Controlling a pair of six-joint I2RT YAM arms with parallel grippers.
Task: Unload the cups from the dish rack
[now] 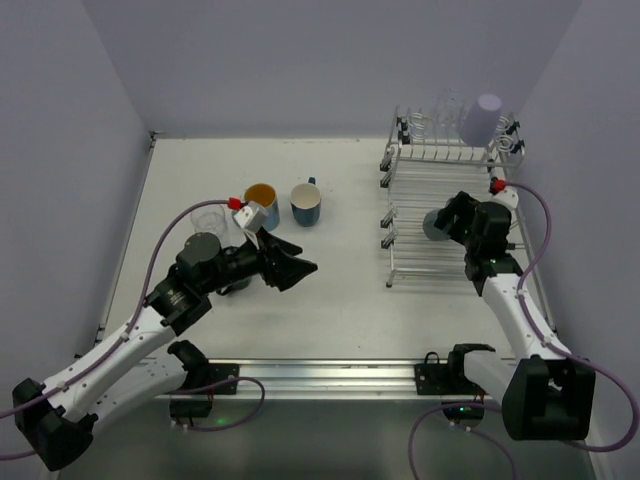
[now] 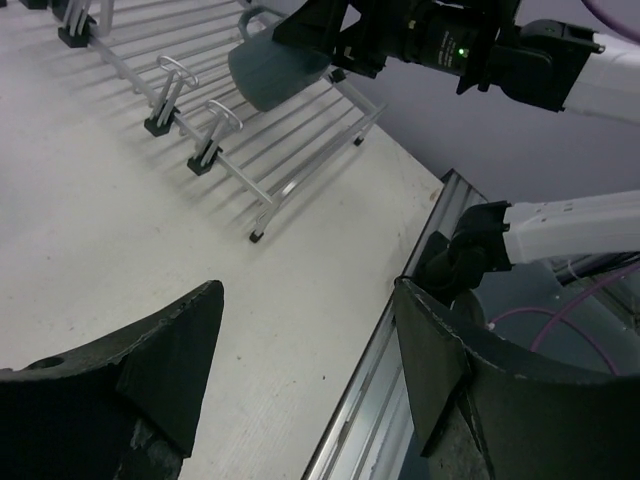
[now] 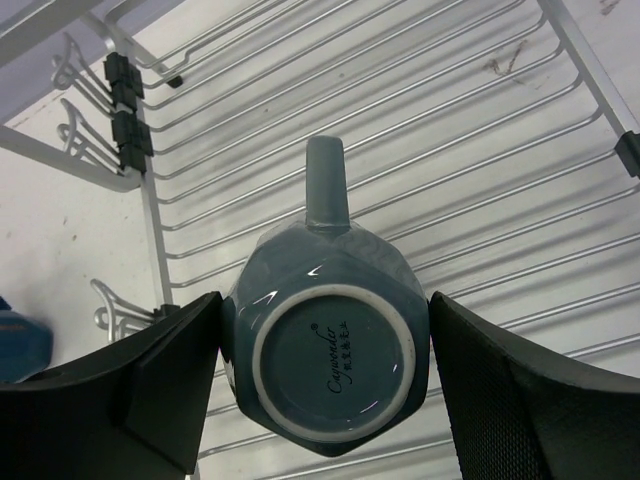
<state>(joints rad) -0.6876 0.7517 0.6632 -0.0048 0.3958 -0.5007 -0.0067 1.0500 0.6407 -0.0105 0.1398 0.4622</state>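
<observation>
The right jaws are clamped on a dark teal mug (image 3: pixel 325 350), one pad against each flank, its pale-ringed base toward the wrist camera and its handle pointing away from the jaws over the thin bars of the dish rack (image 3: pixel 480 150). The mug's mouth is turned away and hidden, the small print on its base is too fine to read, and whether the rim touches the bars cannot be told. Beyond the right jaws, on the rack's far upper tier, stands a lavender tumbler (image 1: pixel 482 118); the clear glasses (image 1: pixel 445 108) beside it are faint against the wall. A blue shape (image 3: pixel 15 345) is cut off at the wrist view's edge. The left jaws stand apart with only bare worktop (image 1: pixel 340 290) between them, well apart from the rack. Behind the left jaws sit an orange-lined mug (image 1: pixel 260 196), partly covered by a white fitting on the arm, a blue mug (image 1: pixel 306 203) just beside it, and a clear glass (image 1: pixel 208 217) half hidden by the wrist.
</observation>
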